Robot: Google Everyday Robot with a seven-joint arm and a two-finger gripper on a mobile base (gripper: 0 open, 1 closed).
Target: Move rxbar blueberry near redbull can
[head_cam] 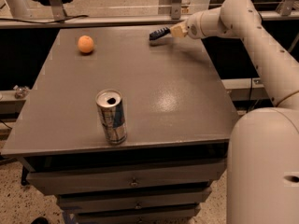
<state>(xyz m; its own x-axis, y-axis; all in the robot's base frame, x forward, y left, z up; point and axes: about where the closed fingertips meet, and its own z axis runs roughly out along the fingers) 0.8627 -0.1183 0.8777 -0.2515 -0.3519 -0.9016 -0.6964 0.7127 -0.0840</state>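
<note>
Status: gripper (174, 31) clamped on bar (159, 33), far edge of table (187, 101) | carry level toward can (111, 116) | set down just beside it, don't tip it

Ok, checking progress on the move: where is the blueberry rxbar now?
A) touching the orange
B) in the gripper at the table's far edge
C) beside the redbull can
B: the rxbar blueberry sticks out of the gripper at the far edge of the table, far from the redbull can near the front.
</note>
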